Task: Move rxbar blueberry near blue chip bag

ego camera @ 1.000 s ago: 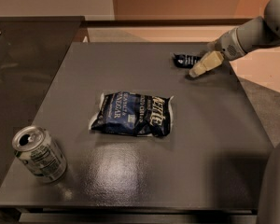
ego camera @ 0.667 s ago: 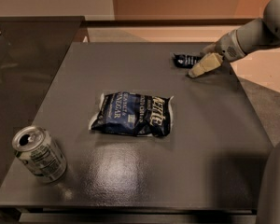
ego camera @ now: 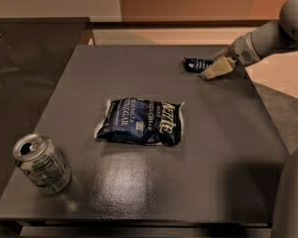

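The rxbar blueberry (ego camera: 195, 63), a small flat dark wrapper with white lettering, lies near the table's far right edge. The blue chip bag (ego camera: 140, 121), large and crinkly with white lettering, lies flat at the middle of the table. My gripper (ego camera: 212, 71) comes in from the right on a grey arm; its tan fingertips rest low over the table just right of the bar, touching or almost touching its right end. The bar is well apart from the chip bag, up and to the right of it.
A silver drink can (ego camera: 41, 162) stands upright at the front left of the dark grey table (ego camera: 139, 197). A darker counter (ego camera: 30, 58) adjoins on the left. The robot's own body shows at the lower right edge (ego camera: 293, 197).
The gripper has stayed by the bar's right end with only a slight shift. The bar, chip bag and can have not moved.
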